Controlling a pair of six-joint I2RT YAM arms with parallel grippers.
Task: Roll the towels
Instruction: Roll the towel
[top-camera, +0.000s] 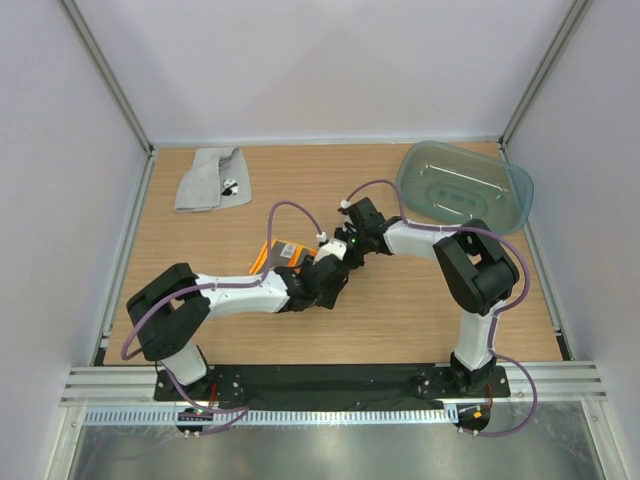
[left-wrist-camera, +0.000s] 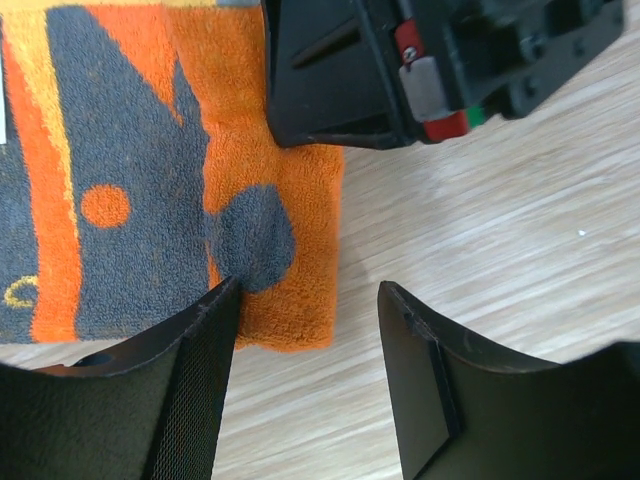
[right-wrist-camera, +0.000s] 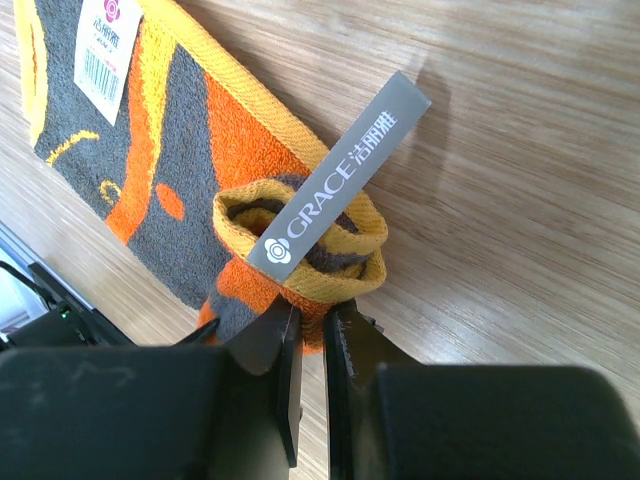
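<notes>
The orange towel (top-camera: 282, 254) with a dark grey pattern lies mid-table, mostly under the two wrists. In the right wrist view its end (right-wrist-camera: 300, 240) is curled into a small loop with a grey GRACE tag on it, and my right gripper (right-wrist-camera: 312, 325) is shut on that curled edge. My left gripper (left-wrist-camera: 305, 330) is open over the towel's near corner (left-wrist-camera: 290, 310), one finger on the cloth, the other over bare wood. In the top view the left gripper (top-camera: 328, 272) and right gripper (top-camera: 345, 243) are close together. The plain grey towel (top-camera: 210, 178) lies loosely folded at the back left.
A translucent blue-green tub (top-camera: 463, 187) stands at the back right. White walls and metal frame posts enclose the wooden table (top-camera: 400, 310). The right gripper's body (left-wrist-camera: 420, 70) sits just beyond the left fingers in the left wrist view.
</notes>
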